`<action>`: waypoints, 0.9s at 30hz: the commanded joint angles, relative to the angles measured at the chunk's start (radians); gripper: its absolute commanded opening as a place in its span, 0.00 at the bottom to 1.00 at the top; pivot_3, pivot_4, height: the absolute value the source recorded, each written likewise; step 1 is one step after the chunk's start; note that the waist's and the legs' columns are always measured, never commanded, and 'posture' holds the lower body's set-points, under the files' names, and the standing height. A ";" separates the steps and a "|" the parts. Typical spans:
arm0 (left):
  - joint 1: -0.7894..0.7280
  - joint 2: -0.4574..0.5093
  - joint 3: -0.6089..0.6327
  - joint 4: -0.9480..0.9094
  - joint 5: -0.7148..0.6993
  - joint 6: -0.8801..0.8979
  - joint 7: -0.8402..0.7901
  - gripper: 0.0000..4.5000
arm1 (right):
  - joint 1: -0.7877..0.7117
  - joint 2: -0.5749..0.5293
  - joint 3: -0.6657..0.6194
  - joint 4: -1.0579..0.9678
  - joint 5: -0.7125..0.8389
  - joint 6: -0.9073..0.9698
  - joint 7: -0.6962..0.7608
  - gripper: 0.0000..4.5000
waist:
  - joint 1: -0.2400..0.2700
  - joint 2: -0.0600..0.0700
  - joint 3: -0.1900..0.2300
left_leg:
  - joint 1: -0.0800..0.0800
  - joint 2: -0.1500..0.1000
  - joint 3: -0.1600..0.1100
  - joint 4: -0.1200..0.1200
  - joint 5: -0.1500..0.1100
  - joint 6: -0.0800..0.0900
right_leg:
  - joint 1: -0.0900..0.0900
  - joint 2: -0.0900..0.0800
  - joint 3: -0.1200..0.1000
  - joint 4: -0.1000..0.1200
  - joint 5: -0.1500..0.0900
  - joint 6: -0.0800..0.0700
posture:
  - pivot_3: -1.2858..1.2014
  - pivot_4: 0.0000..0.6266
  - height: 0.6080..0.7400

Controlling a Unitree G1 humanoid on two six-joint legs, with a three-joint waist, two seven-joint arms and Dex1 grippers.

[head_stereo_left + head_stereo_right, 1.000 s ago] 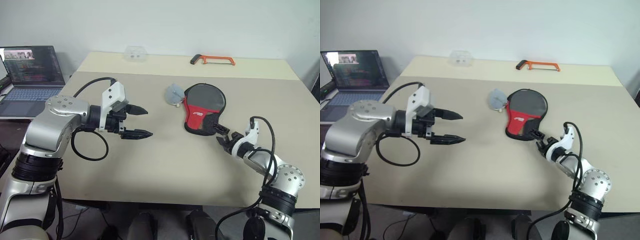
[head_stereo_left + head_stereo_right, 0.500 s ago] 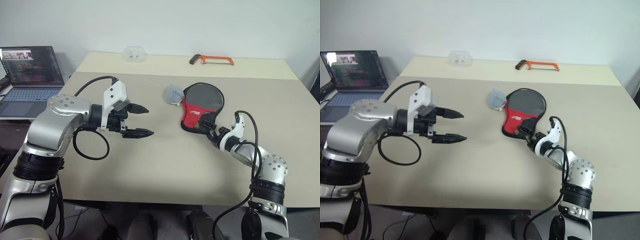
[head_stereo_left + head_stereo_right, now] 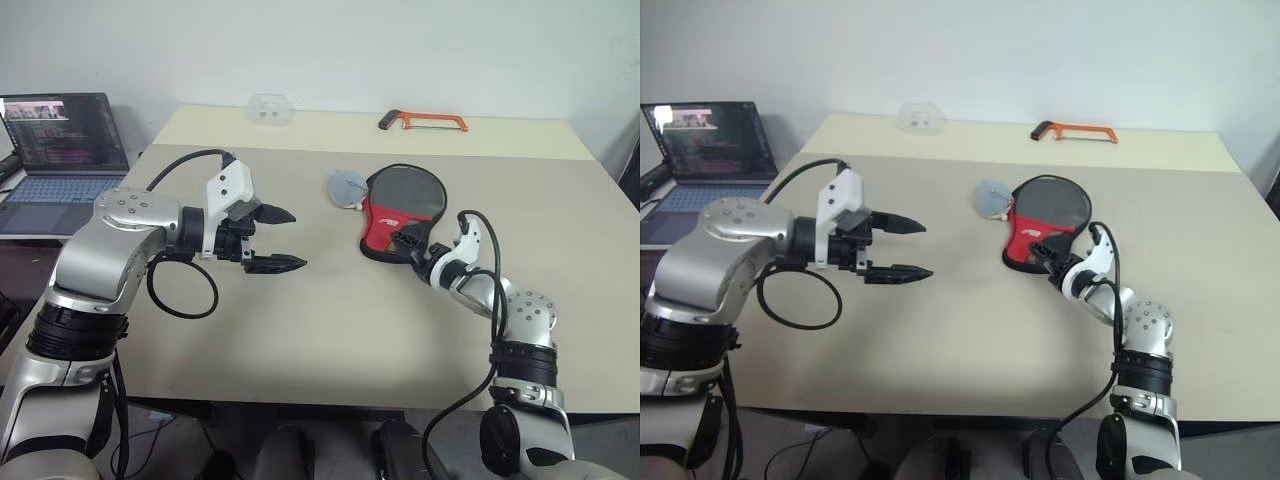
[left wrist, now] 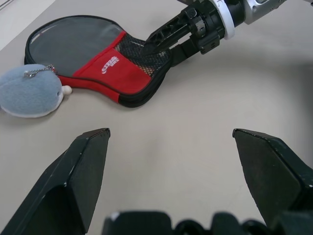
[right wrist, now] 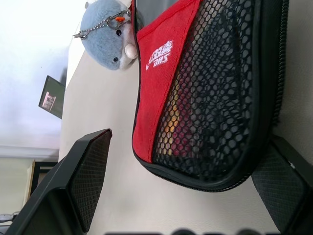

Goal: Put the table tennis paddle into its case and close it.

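Beige tabletop (image 3: 330, 320) spreads in front of me in the head views, with a laptop (image 3: 62, 150) off its left edge, an orange hacksaw (image 3: 424, 121) along the far edge and a small clear box (image 3: 269, 107) further left there. Right of centre lies the case (image 3: 400, 212), its round end pointing far and its mesh end toward me; a grey-blue plush lump (image 3: 347, 187) touches its left side. My left gripper (image 3: 275, 239) hangs over bare table left of centre, fingers spread, holding nothing. My right gripper (image 3: 409, 244) sits at the case's near end, fingers apart.

From the left wrist, my two black fingers (image 4: 83, 171) stand wide over the table, and beyond them the right gripper's tip rests on the mesh of the case.

From the right wrist, the mesh end fills the space between my spread fingers (image 5: 85, 176); red and pale colours of the table tennis paddle (image 5: 172, 122) show through the mesh, inside the case.
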 commanded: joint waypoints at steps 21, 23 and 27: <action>-0.017 -0.006 0.004 -0.002 0.021 -0.045 0.003 1.00 | -0.080 0.078 -0.045 0.110 -0.097 -0.090 0.026 0.39 | -0.010 0.000 0.000 | 0.000 0.000 0.000 -0.001 0.000 0.000 | -0.001 0.001 0.000 0.000 0.000 0.000 | 0.52 0.24 1.00; -0.016 -0.006 0.002 -0.001 0.023 -0.048 0.004 1.00 | -0.075 0.078 -0.049 0.104 -0.103 -0.085 0.024 0.25 | -0.010 0.000 0.000 | -0.001 0.001 0.000 -0.001 0.000 0.000 | -0.001 0.001 0.000 0.000 0.000 0.000 | 0.52 0.24 1.00; -0.014 -0.007 -0.002 0.005 0.027 -0.057 0.004 1.00 | -0.051 0.083 -0.061 0.064 -0.059 -0.040 0.013 0.00 | -0.008 -0.001 0.000 | -0.001 0.001 0.000 -0.001 0.000 0.000 | -0.001 0.000 0.000 -0.001 0.000 0.000 | 0.52 0.24 1.00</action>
